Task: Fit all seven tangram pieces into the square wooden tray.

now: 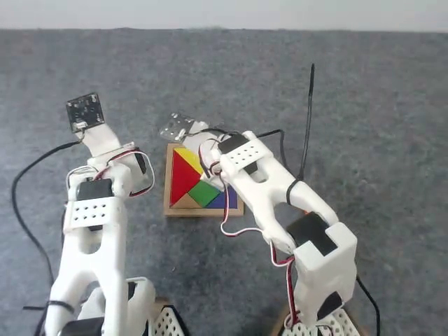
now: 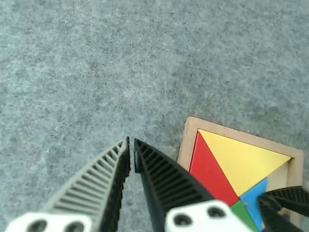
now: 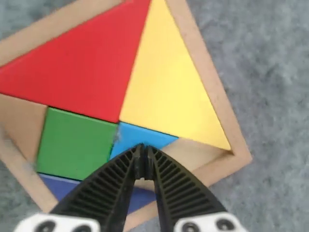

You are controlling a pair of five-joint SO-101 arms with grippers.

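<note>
Tray (image 3: 217, 96): on the grey surface (image 1: 364, 105).
Pieces in tray: red (image 3: 77, 67), yellow (image 3: 169, 87), green (image 3: 75, 145), light-blue (image 3: 145, 135), dark-blue (image 3: 58, 186).
Right gripper (image 3: 144, 147): over the tray, fingers together, tips at the light-blue piece.
Left gripper (image 2: 131, 141): above the surface beside the tray, fingers all but together, holding nothing.

Tray (image 3: 208, 77) is pale natural wood. Inside it are a red triangle (image 3: 77, 67), yellow triangle (image 3: 169, 92), green square (image 3: 75, 145), light blue triangle (image 3: 133, 135), and a dark blue piece (image 3: 63, 186) on the near side. Table cover (image 1: 364, 105) is mottled grey with a fine fleck pattern. Arms (image 1: 91, 245) are white with black motor blocks. Wires (image 1: 225, 210) are red, white and black. Left gripper (image 2: 131, 143) and right gripper (image 3: 144, 151) have black ribbed fingers and white bases.
</note>
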